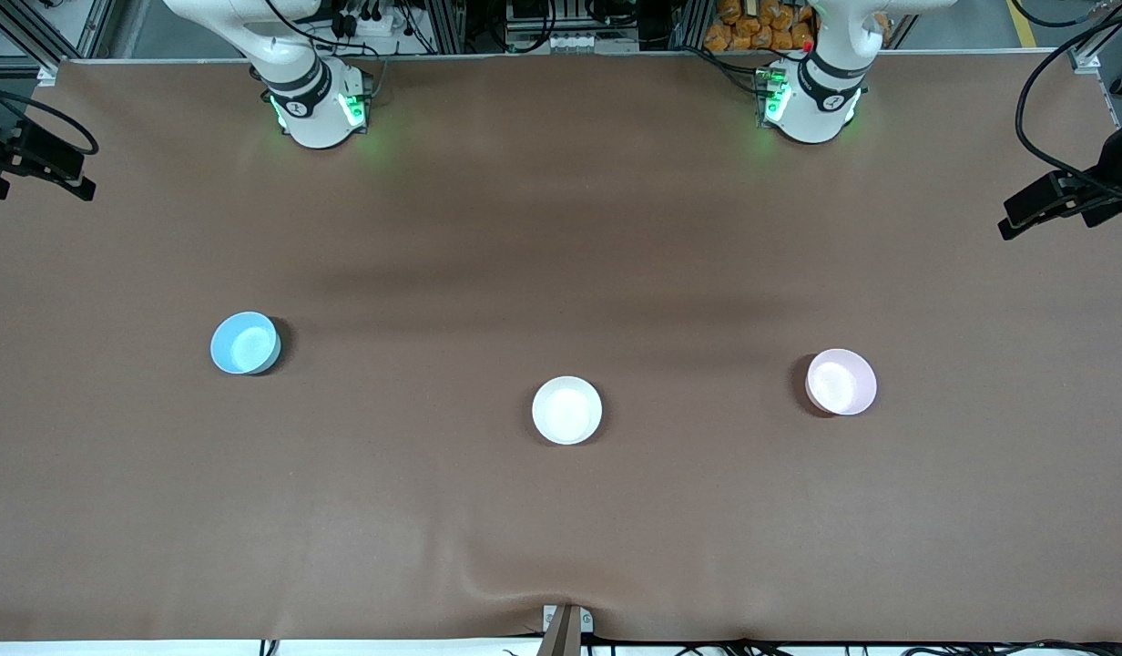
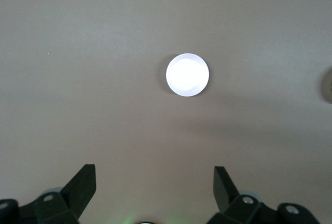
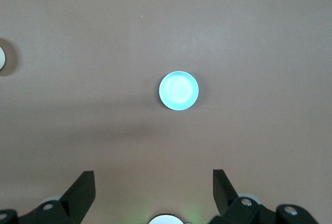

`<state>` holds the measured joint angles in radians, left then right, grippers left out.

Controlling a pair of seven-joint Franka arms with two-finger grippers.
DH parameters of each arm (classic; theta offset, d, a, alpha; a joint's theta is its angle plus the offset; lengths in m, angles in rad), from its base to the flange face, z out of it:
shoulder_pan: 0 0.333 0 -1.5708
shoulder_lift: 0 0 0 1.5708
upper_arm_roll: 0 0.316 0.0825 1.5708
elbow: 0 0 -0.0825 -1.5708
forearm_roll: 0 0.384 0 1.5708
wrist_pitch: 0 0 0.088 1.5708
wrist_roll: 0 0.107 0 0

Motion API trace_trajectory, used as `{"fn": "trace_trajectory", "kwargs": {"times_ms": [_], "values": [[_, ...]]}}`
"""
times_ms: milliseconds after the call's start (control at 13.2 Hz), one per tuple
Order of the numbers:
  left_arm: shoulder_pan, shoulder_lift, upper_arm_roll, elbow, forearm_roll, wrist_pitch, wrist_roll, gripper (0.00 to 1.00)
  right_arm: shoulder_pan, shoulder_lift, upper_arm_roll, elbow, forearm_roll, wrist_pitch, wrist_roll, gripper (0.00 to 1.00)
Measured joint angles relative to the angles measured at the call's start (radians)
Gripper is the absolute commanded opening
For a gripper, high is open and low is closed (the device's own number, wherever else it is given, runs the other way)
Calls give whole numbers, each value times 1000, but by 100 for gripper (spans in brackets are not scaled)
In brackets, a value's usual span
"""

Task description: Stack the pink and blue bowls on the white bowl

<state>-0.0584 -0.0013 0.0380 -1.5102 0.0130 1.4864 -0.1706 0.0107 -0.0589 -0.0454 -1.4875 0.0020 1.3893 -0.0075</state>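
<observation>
Front view: the blue bowl [image 1: 245, 343], white bowl [image 1: 567, 410] and pink bowl [image 1: 841, 381] sit apart on the brown worktop [image 1: 561, 528]; both pincers are partly in frame.

Left wrist view: the left pincer [image 2: 154, 187], spread and partly cropped, hangs high over the washed-out pink bowl [image 2: 188, 75].

Right wrist view: the right pincer [image 3: 153, 187], spread, hangs over the blue bowl [image 3: 178, 91]; the white bowl [image 3: 1, 58] is cut by the edge.

Three bowls sit well apart on the table [image 1: 561, 228]: blue bowl [image 1: 245, 343], white bowl [image 1: 567, 410], pink bowl [image 1: 841, 382]. Bare cloth surrounds each, with wide gaps between them for a gripper.
</observation>
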Motion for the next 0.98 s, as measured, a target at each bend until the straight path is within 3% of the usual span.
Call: {"fn": "trace_trajectory", "kwargs": {"times_ms": [983], "values": [[5, 0, 3, -4, 0, 2, 21, 100, 0, 0, -1, 0, 0, 1, 0, 100]]}}
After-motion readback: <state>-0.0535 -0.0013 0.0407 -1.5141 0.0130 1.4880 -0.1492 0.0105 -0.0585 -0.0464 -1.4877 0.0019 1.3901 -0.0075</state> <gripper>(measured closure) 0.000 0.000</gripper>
